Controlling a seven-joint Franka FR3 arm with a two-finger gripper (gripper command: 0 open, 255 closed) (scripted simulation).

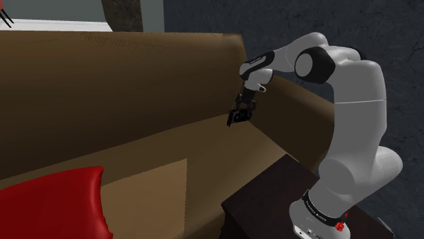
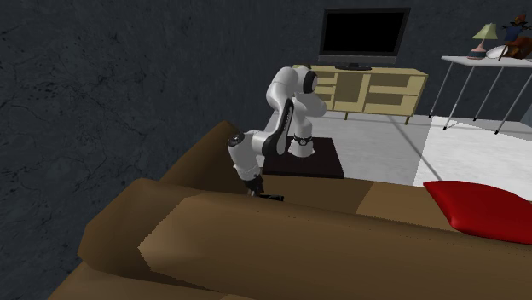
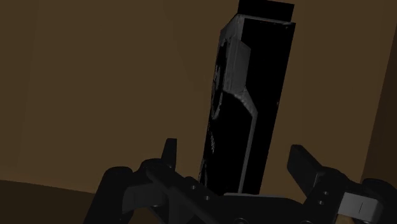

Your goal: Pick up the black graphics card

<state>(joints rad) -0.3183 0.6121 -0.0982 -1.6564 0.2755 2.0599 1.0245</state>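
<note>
Right now your tool stands open astride the black graphics card, gripping nothing, at the sofa seat's back corner beside the armrest. Expect it stiff, lightish and slick, so pinch its broad flat faces.

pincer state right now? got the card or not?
Pincer: open. Its fingers stand on either side of the black graphics card with a gap on each side, so the card is not held.
</note>
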